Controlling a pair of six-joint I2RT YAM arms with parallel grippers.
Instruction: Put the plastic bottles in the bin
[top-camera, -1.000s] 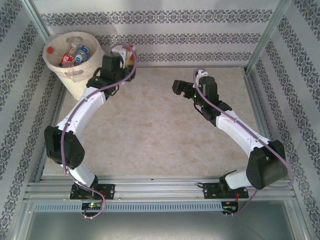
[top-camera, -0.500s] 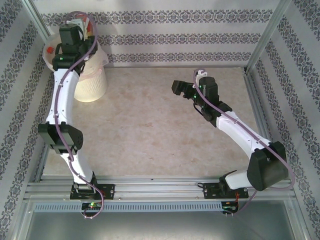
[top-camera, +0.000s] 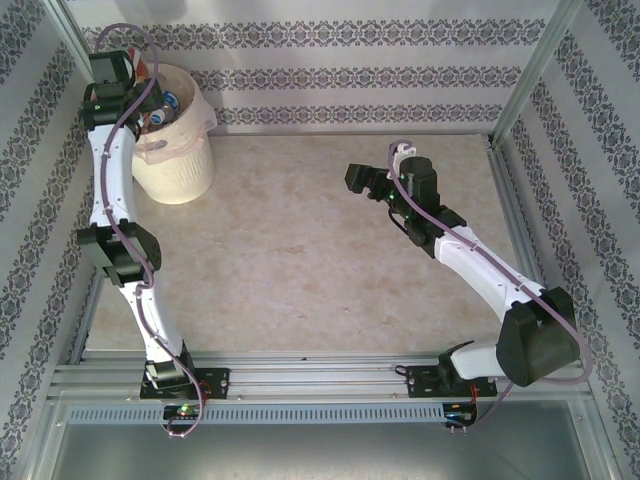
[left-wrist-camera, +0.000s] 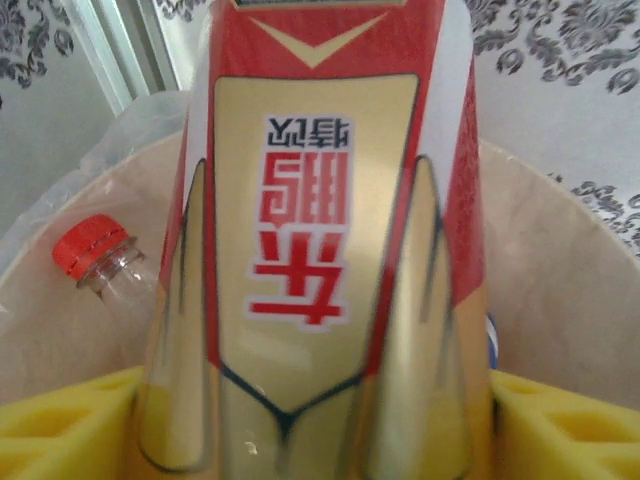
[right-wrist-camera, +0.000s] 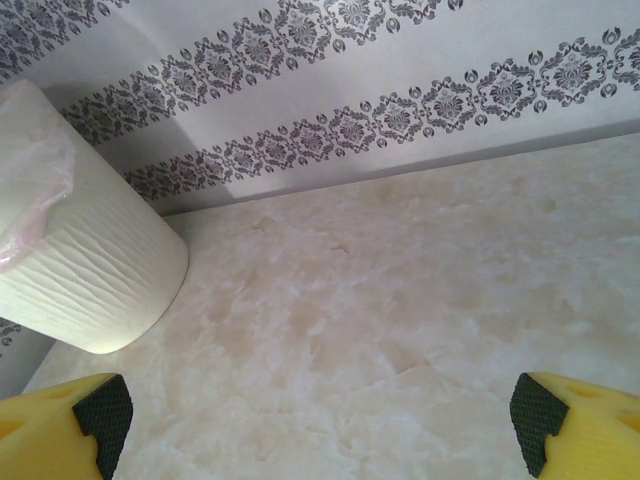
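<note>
item 1, left gripper (left-wrist-camera: 315, 440): positioned over the open mouth of the bin (left-wrist-camera: 565, 260), at the far left corner of the table (top-camera: 300, 260). a bottle with a red and gold label (left-wrist-camera: 310, 230) is seen between its yellow foam pads (left-wrist-camera: 60, 425), the printing upside down in the wrist view and the lower part blurred. whether it is clamped or loose between the pads cannot be told.

item 2, bin: cream-white, ribbed on the outside, fitted with a thin plastic liner (right-wrist-camera: 30, 190), stood upright near the patterned wall (right-wrist-camera: 400, 100). a clear bottle with a red cap (left-wrist-camera: 95, 250) is lodged inside at the left. further bottles (top-camera: 165, 105) are glimpsed within from above.

item 3, right gripper (right-wrist-camera: 318, 415): held above bare table, well apart from the bin, jaws spread wide and empty.
</note>
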